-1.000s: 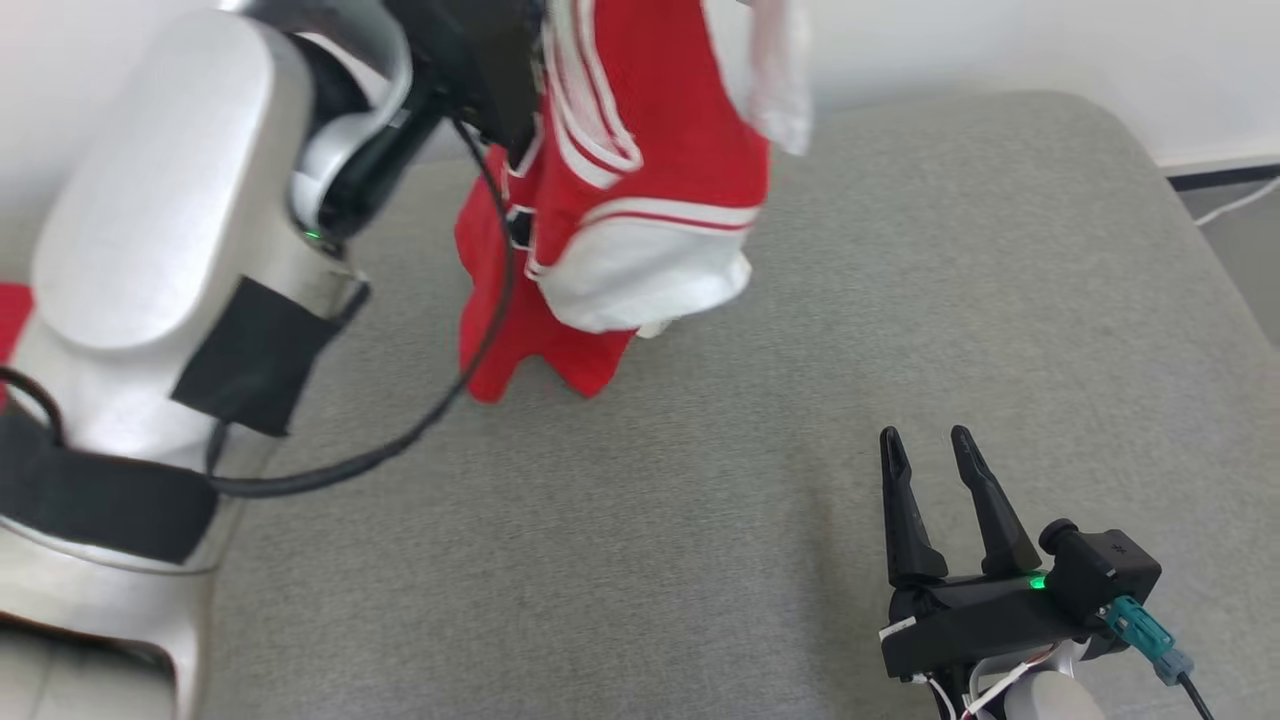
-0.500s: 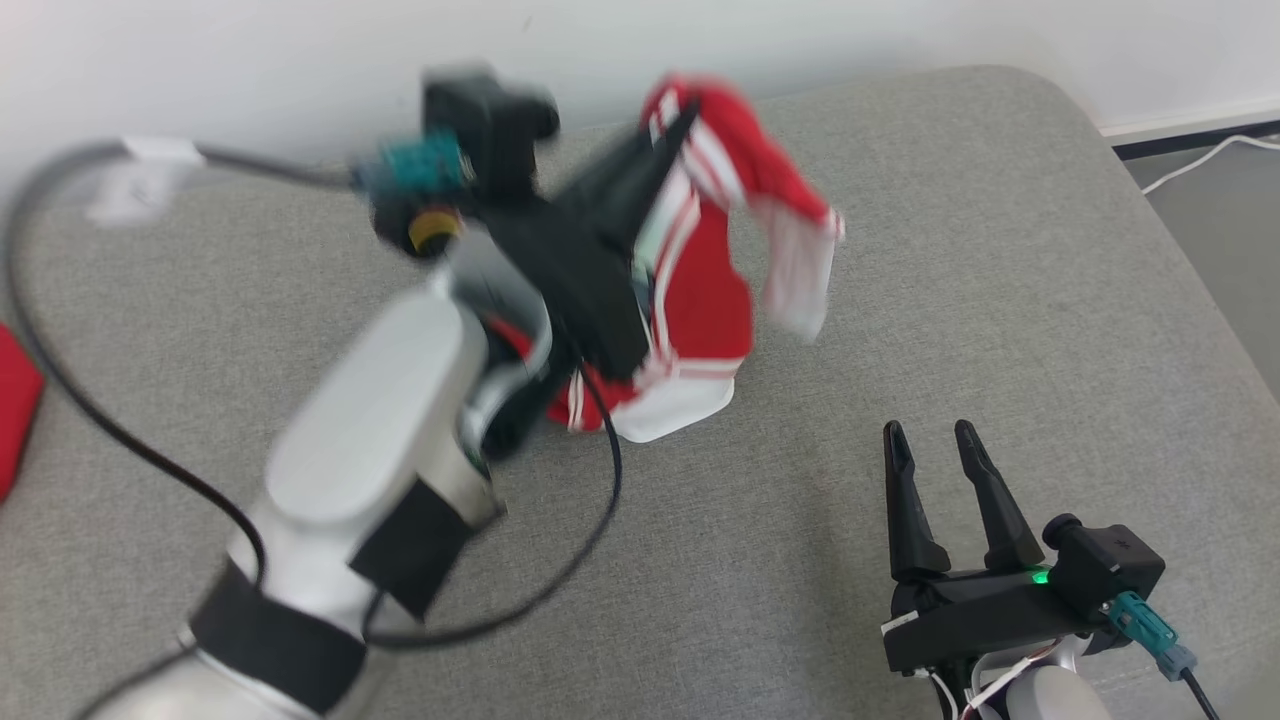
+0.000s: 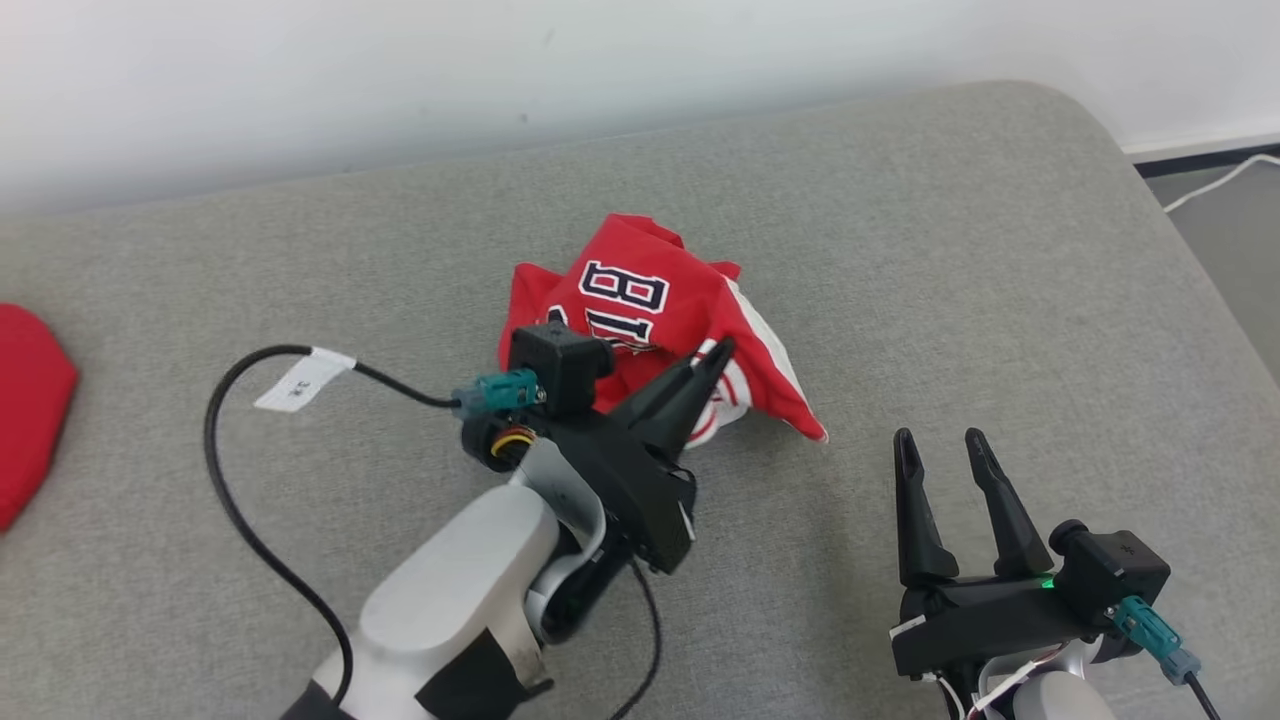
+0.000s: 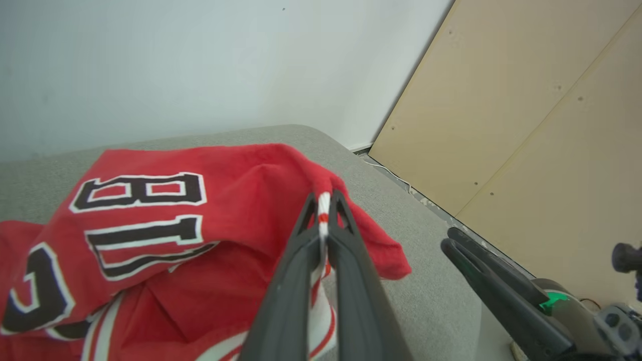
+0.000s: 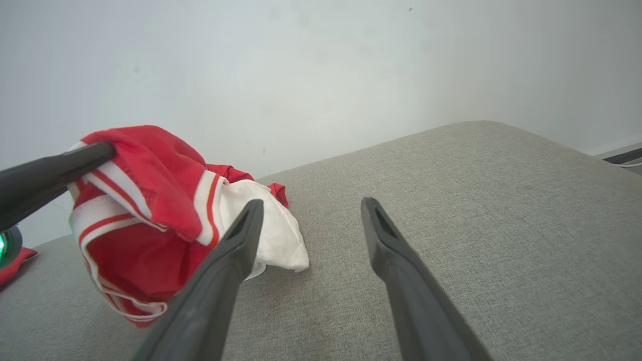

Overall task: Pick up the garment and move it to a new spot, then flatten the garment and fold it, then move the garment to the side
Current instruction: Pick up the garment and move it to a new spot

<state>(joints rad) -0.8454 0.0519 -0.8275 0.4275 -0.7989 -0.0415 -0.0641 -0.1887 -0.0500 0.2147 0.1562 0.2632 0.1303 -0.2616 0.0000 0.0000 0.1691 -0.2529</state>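
Garment (image 3: pixel 640 300) heaped on grey cushion (image 3: pixel 950 250), white wall (image 3: pixel 400 80) behind

The crumpled red jersey garment (image 3: pixel 650 300) lay mid-way across the grey fabric cushion (image 3: pixel 1000 250). The left gripper (image 3: pixel 718 352) met its near right fold. The right gripper (image 3: pixel 940 438) stood nearer and rightward, apart. A red cloth (image 3: pixel 25 400) lay at the far left edge.

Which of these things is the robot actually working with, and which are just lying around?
In the job: red jersey, pinched by the left fingers; the grey cushion under it; the open right fingers.
Lying about: red cloth at the left edge; white cable on the floor.
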